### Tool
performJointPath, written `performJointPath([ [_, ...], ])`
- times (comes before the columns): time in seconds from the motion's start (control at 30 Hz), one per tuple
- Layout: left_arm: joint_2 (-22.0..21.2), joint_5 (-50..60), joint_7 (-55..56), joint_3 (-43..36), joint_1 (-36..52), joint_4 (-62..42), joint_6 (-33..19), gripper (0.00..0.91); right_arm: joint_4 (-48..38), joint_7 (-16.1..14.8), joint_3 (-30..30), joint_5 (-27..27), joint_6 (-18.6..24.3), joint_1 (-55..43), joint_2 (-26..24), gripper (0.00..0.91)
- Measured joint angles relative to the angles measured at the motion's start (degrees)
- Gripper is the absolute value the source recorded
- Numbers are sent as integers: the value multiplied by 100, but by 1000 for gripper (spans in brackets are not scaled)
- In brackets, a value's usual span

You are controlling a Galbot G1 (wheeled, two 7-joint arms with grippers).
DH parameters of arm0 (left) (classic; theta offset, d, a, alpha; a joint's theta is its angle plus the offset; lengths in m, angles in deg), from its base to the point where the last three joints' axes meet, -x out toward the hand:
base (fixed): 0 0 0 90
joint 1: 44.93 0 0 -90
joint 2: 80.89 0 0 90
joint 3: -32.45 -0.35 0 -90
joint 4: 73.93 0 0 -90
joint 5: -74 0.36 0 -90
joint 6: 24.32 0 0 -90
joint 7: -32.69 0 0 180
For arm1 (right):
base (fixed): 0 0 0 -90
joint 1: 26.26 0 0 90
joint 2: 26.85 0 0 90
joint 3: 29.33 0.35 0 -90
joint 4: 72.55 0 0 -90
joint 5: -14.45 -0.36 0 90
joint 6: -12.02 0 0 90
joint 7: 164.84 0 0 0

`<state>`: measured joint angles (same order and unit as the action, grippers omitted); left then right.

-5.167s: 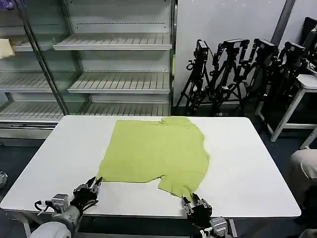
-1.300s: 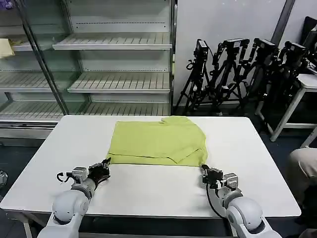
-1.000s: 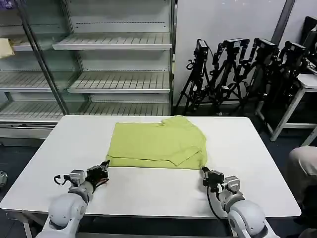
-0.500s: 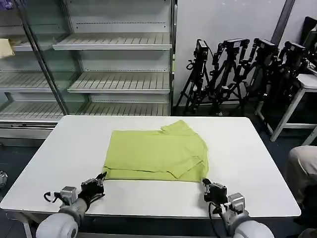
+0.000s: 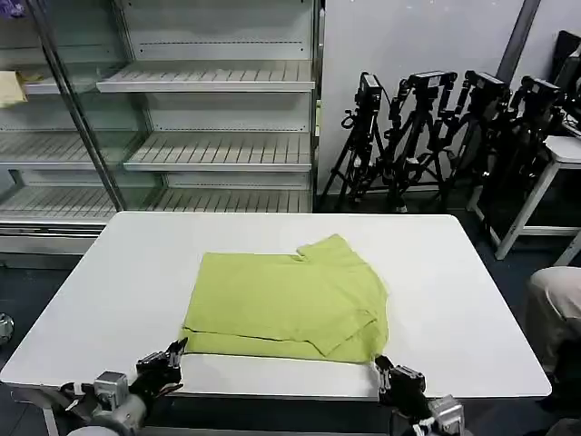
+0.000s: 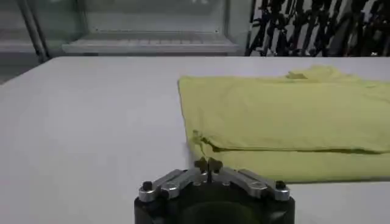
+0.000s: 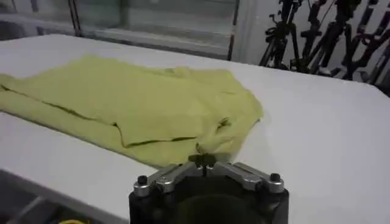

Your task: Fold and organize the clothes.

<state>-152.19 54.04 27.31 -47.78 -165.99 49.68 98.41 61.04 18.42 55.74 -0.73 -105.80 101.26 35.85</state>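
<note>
The clothes are one lime yellow-green T-shirt (image 5: 286,295), folded once into a wide band on the white table (image 5: 472,300), one sleeve sticking out at its far right. My left gripper (image 5: 174,351) is shut on the shirt's near left corner at the table's front edge. My right gripper (image 5: 380,363) is shut on the near right corner. The left wrist view has the left gripper (image 6: 208,164) pinching the folded edge of the shirt (image 6: 286,115). In the right wrist view, the right gripper (image 7: 202,159) grips the hem of the shirt (image 7: 140,97).
Behind the table stands a glass-fronted shelf unit (image 5: 209,77) with a pale yellowish cloth (image 5: 9,88) on it. Camera tripods (image 5: 436,136) crowd the back right beside a small white table (image 5: 565,154). A person's knee (image 5: 556,313) shows at the right edge.
Both grippers have drawn back toward the table's front edge, staying shut on the near corners. The folded shirt has slid toward me with them. Earlier, the shirt's near half was folded over.
</note>
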Motion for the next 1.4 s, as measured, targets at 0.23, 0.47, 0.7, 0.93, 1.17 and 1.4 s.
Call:
performJointPath([
  [0.23,-60,78,-98,157,-312,151,-53,907,151,6,83,102,41,328,-31,907],
  [0.47,-110,286,-127,308,-495,441,-3,907,258,-37,253,131,32,577,12,907],
  [0.7,-49,353,-46,397,-373,771,12,907,444,-58,712,32,30,582,-55,907],
  [0.93,56,392,-69,188,255,626,-13,907,236,40,815,-286,4,-154,-81,907],
  [1.17,240,388,-84,-205,1300,-181,10,907,-615,304,328,-760,-220,-1660,-39,907],
  [1.4,430,177,-41,-592,2266,-1120,21,907,-1768,529,-369,-1098,-371,-3246,183,907],
])
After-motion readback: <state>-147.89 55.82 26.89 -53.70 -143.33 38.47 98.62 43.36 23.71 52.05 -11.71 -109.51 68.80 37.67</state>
